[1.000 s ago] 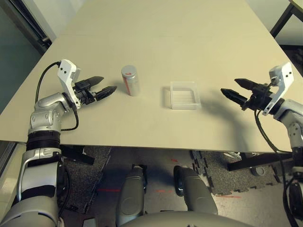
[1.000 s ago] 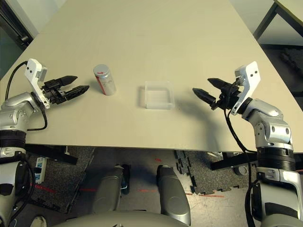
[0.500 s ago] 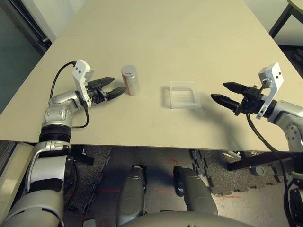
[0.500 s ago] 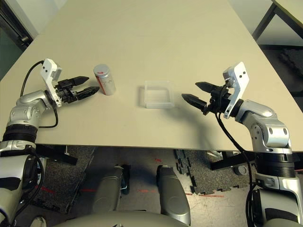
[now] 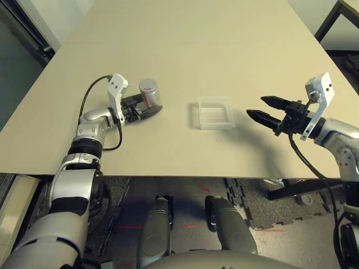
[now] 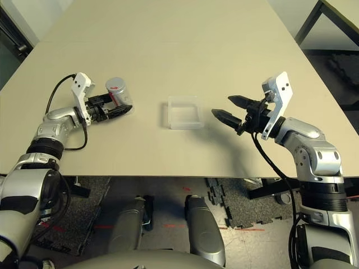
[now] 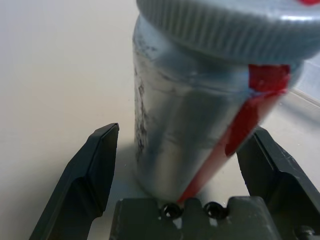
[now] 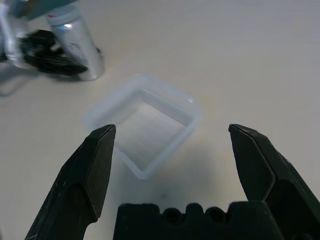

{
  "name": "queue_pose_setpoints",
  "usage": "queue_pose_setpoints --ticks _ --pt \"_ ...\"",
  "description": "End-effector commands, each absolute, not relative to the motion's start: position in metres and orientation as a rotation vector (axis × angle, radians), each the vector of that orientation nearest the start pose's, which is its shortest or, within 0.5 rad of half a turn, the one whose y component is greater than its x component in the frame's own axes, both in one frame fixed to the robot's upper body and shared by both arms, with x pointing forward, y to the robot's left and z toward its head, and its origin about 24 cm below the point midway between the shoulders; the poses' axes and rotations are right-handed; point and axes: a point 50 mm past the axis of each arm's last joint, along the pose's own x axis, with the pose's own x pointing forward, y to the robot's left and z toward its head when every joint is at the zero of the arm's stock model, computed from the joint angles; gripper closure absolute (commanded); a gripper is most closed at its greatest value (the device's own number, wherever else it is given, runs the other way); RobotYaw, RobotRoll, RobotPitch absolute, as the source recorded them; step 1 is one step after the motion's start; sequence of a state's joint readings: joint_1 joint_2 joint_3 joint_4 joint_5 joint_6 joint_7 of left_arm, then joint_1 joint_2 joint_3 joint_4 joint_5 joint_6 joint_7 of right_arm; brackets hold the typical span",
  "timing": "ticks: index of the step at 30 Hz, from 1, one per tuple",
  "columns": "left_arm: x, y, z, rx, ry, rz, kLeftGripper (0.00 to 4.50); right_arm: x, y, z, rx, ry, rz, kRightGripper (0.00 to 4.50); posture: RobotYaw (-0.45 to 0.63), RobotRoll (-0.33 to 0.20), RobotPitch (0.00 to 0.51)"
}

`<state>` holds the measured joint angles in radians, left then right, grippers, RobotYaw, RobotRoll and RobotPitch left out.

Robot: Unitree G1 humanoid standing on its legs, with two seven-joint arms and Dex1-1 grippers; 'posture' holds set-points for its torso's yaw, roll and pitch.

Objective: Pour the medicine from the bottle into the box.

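Note:
The bottle [image 5: 150, 94], silvery-grey with a red stripe and a grey screw cap, stands upright on the table left of centre. My left gripper [image 5: 151, 106] is open, with one finger on each side of the bottle's lower body [image 7: 200, 125]; a gap shows beside one black finger [image 7: 92, 175]. The box [image 5: 216, 113], a clear shallow tray, lies at the table's middle and looks empty. My right gripper [image 5: 257, 106] hovers open just right of the box, pointing at it; the box [image 8: 195, 107] lies ahead of its spread fingers.
The beige table [image 5: 185, 45] stretches far behind the two things. Its near edge runs just below both arms. A black cable [image 5: 90, 95] loops off my left wrist. Dark table legs [image 5: 331, 22] stand beyond the far right corner.
My left gripper has moved right along the table until its open fingers straddle the bottle. My right gripper has moved left towards the box. Bottle and box have stayed put.

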<state>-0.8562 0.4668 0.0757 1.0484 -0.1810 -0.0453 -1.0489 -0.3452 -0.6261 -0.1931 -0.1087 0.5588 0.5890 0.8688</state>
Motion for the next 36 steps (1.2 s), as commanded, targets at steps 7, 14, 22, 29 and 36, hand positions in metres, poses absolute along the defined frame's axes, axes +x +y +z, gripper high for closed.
queue_pose_setpoints --ticks 7,14,22,29,36 --pt "0.373 0.213 0.110 0.103 0.156 -0.812 0.39 0.277 -0.201 0.168 -0.033 0.079 0.955 0.00 -0.07 0.000 0.189" --pt "0.374 0.203 0.118 0.129 0.119 -0.885 1.78 0.278 -0.201 0.169 -0.044 0.082 0.968 0.00 -0.07 0.000 0.190" --pt "0.375 0.175 0.166 0.176 0.022 -1.111 1.78 0.280 -0.196 0.180 -0.057 0.061 0.997 0.00 -0.05 0.000 0.191" --pt "0.371 0.143 0.189 0.226 0.068 -1.320 1.78 0.290 -0.180 0.208 -0.075 -0.008 1.043 0.00 -0.05 0.000 0.181" --pt "0.371 0.128 0.184 0.266 0.123 -1.415 1.78 0.296 -0.168 0.227 -0.126 -0.041 1.110 0.00 -0.06 0.000 0.171"
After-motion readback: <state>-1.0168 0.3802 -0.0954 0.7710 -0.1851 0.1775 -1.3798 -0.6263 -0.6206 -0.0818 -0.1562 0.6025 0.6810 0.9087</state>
